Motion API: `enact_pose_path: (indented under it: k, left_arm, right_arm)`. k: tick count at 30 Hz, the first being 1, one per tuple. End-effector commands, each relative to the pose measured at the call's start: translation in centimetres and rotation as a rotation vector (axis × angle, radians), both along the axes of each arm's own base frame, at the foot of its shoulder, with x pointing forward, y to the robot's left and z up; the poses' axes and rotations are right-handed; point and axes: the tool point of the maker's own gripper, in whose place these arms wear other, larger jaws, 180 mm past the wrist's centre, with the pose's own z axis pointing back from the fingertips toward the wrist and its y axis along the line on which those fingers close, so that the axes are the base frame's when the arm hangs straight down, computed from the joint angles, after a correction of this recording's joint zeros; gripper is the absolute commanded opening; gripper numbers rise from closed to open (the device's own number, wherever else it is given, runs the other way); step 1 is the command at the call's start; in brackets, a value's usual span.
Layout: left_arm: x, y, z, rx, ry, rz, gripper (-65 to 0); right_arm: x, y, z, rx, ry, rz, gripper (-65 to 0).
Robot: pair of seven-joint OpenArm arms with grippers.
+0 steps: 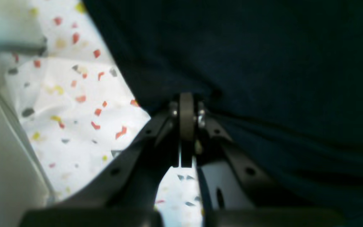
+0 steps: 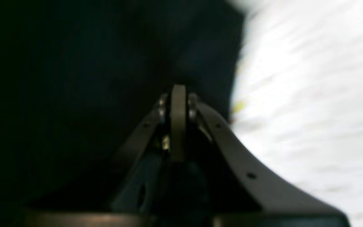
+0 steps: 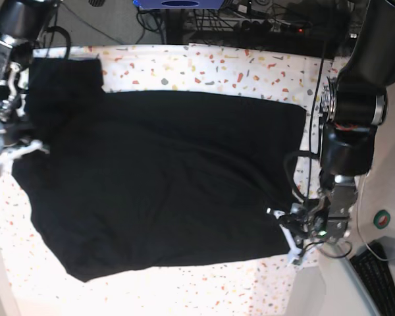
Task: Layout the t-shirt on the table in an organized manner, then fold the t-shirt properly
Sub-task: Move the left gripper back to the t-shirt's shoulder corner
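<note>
Base view, left edge: the right gripper point(image 3: 20, 146) sits at the t-shirt's point(image 3: 164, 178) left border, beside a sleeve that reaches up toward the far-left corner of the table point(image 3: 250, 69). In the right wrist view the right gripper point(image 2: 178, 94) has its fingers drawn together, tips pressed into dark cloth — clamped on the t-shirt point(image 2: 90, 78), with blurred white table point(image 2: 310, 94) to the right.

Centre: the t-shirt lies spread flat over most of the speckled table, a broad black shape with its near hem running at a slant toward the lower left. Speckled cloth shows along the far edge and along the near edge.

Right: the left gripper point(image 3: 289, 227) is at the shirt's near-right corner. In the left wrist view the left gripper point(image 1: 187, 104) has its fingers together, pinching the edge of the t-shirt point(image 1: 263, 63) — folds radiate from the tips. Speckled table point(image 1: 74, 110) lies to the left of the cloth.
</note>
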Motion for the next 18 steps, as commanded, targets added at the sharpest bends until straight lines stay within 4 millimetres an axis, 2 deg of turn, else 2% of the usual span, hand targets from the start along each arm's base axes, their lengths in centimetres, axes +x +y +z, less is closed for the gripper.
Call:
enact_pose_path:
  k: [1,2,5,10,11,13,15,16,18]
  left_arm:
    - [0.4,2.2,2.4,0.004,-0.053,0.048,-65.0]
    - [-0.5,2.9,3.1,-0.015,-0.072,0.077,-65.0]
    - [-5.2,5.0,4.2,-0.054,-0.090,0.150,-65.0]
    - [-14.6,6.0,3.7,-0.187,-0.152,0.245,-65.0]
    - [-16.5,6.1,3.1,-0.226,-0.160,0.276,-55.5]
    - [-19.8,6.1,2.0,-0.296,-0.173,0.335,-29.0]
    - [-22.2,5.8,1.1,-0.344,-0.169,0.365,-8.2]
    - [-22.9,5.8,0.8,-0.360,-0.166,0.375,-2.5]
    - [-23.8,5.9,-0.2,-0.386,-0.163,0.404,0.0]
  right_arm:
    - [0.7,-0.6,2.2,-0.033,-0.066,0.003,-65.0]
    - [0.2,-1.1,3.0,-0.054,-0.079,-0.001,-65.0]
    - [-1.4,-2.4,4.8,-0.103,-0.102,-0.018,-65.0]
    - [-5.0,-4.2,4.7,-0.126,-0.071,-0.066,-65.0]
    - [-5.4,-4.3,4.5,-0.105,-0.071,-0.076,-65.0]
    - [-6.4,-4.0,3.2,-0.051,-0.052,-0.087,-50.1]
    - [-7.1,-3.8,2.0,-0.009,-0.034,-0.097,-37.1]
    - [-7.2,-3.6,1.7,0.002,-0.028,-0.098,-32.6]
    - [-7.5,-3.4,1.0,0.016,-0.014,-0.101,-24.9]
